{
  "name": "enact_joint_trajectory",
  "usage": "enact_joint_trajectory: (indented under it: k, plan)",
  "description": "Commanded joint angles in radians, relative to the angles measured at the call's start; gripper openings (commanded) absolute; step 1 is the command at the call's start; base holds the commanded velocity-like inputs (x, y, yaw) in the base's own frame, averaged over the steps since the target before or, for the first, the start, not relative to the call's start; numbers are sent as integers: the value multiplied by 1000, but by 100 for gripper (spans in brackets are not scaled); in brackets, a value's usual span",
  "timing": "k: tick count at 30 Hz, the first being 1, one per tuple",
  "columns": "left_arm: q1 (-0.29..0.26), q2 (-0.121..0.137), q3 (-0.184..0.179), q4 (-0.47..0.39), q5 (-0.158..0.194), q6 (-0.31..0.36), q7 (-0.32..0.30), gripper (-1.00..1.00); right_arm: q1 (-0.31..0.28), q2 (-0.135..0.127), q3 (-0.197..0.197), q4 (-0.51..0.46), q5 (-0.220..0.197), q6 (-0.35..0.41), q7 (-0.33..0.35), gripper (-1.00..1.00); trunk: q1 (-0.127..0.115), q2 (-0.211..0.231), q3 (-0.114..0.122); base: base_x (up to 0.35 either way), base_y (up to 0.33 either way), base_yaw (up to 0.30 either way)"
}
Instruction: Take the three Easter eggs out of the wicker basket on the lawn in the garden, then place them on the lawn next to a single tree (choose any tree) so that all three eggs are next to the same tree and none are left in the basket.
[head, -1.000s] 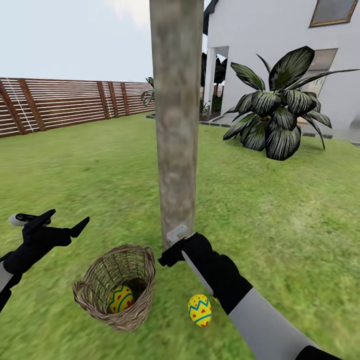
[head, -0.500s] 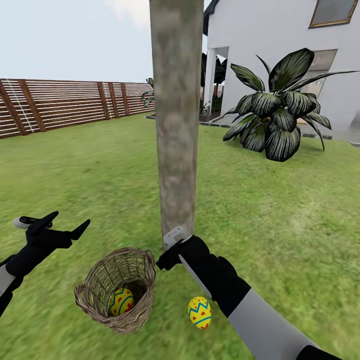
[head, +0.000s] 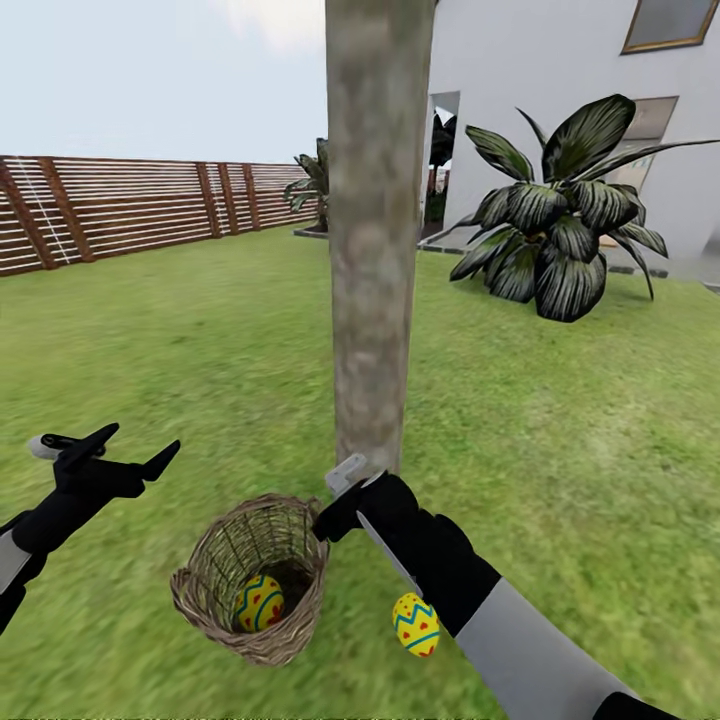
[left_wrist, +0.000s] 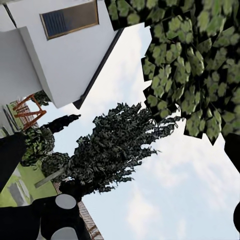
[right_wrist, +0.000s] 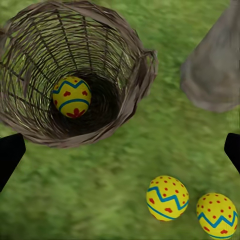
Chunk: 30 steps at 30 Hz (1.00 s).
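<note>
Two eggs (right_wrist: 167, 197) lay by the tree (head: 372, 250), one left in the basket (head: 215, 610); view shifted, right gripper (head: 340, 500) open, empty

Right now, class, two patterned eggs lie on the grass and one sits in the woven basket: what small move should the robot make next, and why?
Probably lower the open right tool into the brown woven-twig basket toward the last yellow zigzag-banded egg. Two matching eggs already lie on the green lawn near the pale mottled tree trunk, and that tool hangs just above the basket's rim.
</note>
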Motion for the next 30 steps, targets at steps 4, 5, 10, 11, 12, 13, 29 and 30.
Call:
enact_joint_trajectory:
  k: [4, 5, 10, 11, 12, 13, 29, 30]
  plan:
    - [0, 0, 1, 0, 4, 6, -1, 100, -1, 0, 1, 0, -7, 4, -4, 100, 0, 0, -7, 0, 36, 0]
    - [0, 0, 0, 1, 4, 6, -2, 100, -1, 0, 1, 0, -7, 4, -4, 100, 0, 0, -9, 0, 8, 0]
    - [0, -1, -2, 0, 10, 6, -4, 100, -1, -1, 1, 1, -7, 4, -4, 100, 0, 0, -17, 0, 2, 0]
    - [0, -1, -2, -1, 10, 6, -4, 100, -1, -1, 1, 2, -7, 4, -4, 100, -4, 7, -15, 0, 0, 0]
    - [0, -1, -2, -1, 9, 6, -5, 100, -1, -1, 1, 3, -7, 4, -4, 100, -8, 14, -14, 0, 0, 0]
    - [-1, -1, -2, -1, 10, 6, -5, 100, -1, -1, 1, 3, -7, 3, -4, 100, -12, 21, -12, 0, 0, 0]
    - [-1, -17, -3, -1, 14, 9, -7, 100, 0, -1, 1, 7, -8, 3, -4, 100, -54, 98, -3, 0, 0, 0]
    - [-1, -20, -3, -2, 15, 8, -7, 100, 0, -1, 1, 7, -8, 3, -4, 100, -54, 98, -5, 0, 0, 0]
